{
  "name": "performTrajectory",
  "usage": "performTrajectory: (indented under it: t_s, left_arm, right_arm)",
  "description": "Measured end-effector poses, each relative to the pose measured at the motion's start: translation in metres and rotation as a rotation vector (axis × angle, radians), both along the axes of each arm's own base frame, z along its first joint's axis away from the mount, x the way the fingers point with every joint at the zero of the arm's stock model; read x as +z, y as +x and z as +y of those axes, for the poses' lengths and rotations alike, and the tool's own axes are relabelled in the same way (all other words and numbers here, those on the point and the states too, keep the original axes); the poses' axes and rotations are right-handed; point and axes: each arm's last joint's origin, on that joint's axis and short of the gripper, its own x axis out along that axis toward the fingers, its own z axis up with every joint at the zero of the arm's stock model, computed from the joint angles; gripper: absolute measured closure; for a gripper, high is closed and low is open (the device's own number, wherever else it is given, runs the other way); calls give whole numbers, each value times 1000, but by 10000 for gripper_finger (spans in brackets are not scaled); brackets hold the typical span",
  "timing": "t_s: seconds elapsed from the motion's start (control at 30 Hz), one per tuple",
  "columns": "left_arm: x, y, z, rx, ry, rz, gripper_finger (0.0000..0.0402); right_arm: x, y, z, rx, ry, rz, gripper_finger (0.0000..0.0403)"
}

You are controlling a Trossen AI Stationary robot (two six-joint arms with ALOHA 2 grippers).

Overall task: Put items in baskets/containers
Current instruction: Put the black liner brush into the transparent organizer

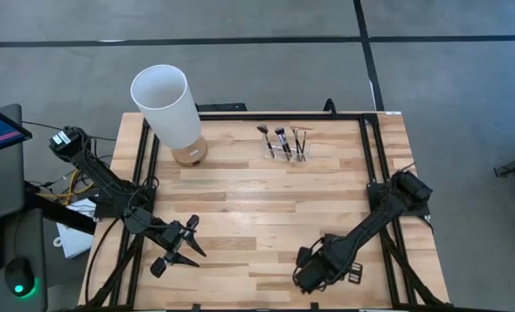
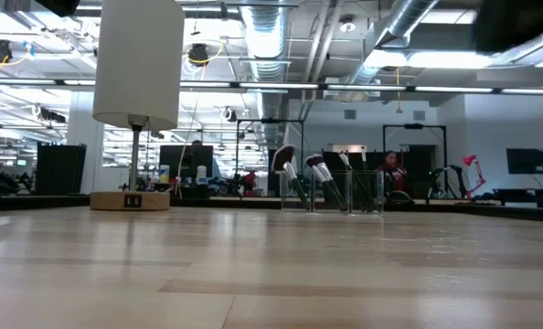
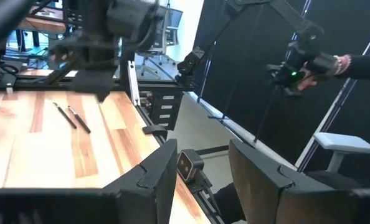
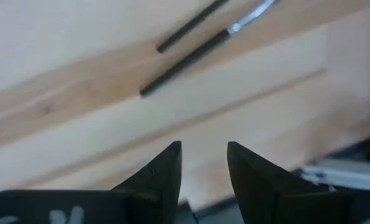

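— What kind of place is this?

— A robotics lab or industrial workspace. Exposed silver ducts (image 2: pixel 270 37) and strip lights run across an open ceiling.

— What else shows it?

— A wooden table (image 1: pixel 257 217) in a black metal frame stands on grey concrete floor (image 1: pixel 240 61) marked with dark lines. Monitors on stands (image 2: pixel 526 162) and other workstations fill the background, where a person (image 2: pixel 392 171) sits. Loose cables (image 1: pixel 71 184) lie beside the table.

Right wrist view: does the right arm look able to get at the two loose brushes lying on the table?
Probably yes. The two brushes lie flat on the bare table just ahead of the right arm, whose jaws stand open and point toward them, with nothing in between.
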Motion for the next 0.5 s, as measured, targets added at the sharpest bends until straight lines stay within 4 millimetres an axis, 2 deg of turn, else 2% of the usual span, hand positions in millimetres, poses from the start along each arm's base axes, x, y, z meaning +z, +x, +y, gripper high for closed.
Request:
performTrajectory:
  t_s: [0.1,0.23,0.33,0.4,0.5]
  left_arm:
    - [0,0,0,-16,-16,12,259]
    - [0,0,-1,-21,-17,14,259]
    - [0,0,-1,-20,-17,14,259]
    - [0,0,-1,-20,-17,14,259]
    - [0,0,-1,-20,-20,12,259]
  right_arm:
    - [20,14,19,11,27,-31,280]
    - [44,43,47,21,23,-114,280]
    - [61,67,55,34,-34,-223,280]
    - [67,75,50,67,-122,-311,280]
    - [71,74,29,91,-221,-389,280]
